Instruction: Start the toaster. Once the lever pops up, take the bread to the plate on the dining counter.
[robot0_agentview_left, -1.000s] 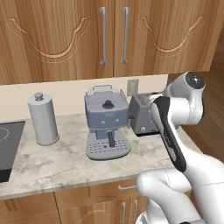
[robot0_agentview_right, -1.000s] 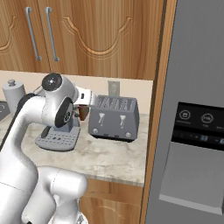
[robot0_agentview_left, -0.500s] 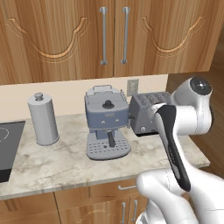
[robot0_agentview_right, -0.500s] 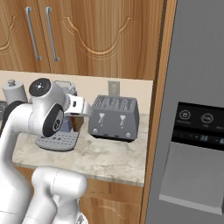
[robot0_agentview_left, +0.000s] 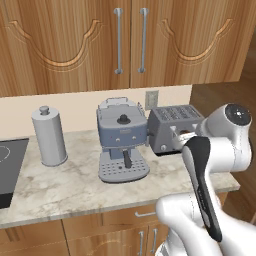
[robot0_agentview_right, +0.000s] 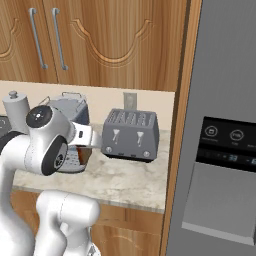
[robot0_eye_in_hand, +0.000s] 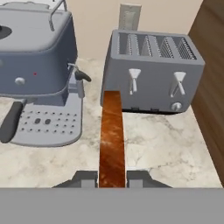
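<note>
**A:** What is nearest the hand?

**B:** The gripper (robot0_eye_in_hand: 112, 178), its two fingers pinching the bread (robot0_eye_in_hand: 112, 135). In the hand view the slice stands edge-on between them, a thin brown strip with a darker crust reaching up toward the toaster (robot0_eye_in_hand: 155, 72). In the right base view the bread (robot0_agentview_right: 83, 154) shows as a small brown bit just under the white hand, off the counter (robot0_agentview_right: 125, 177).

**A:** So the bread is out of the toaster?

**B:** Yes. It is held above the marbled counter, in front of the toaster and apart from it.

**A:** And the toaster itself?

**B:** It sits on the counter toward the back wall, near the counter's right end, close to the wooden panel beside the fridge (robot0_agentview_right: 225, 150). There are slots on top, two levers on its front, and a small knob at the lower right of the front.

**A:** What is beside it?

**B:** The espresso machine (robot0_agentview_left: 122, 140), just left of the toaster. Further left along the back stands a grey canister (robot0_agentview_left: 49, 135), and the dark edge of a cooktop (robot0_agentview_left: 9, 170) lies at the counter's left end.

**A:** Beyond that?

**B:** A wall outlet (robot0_eye_in_hand: 130, 16) behind the toaster, and wooden cabinets (robot0_agentview_left: 130, 42) above.
</note>
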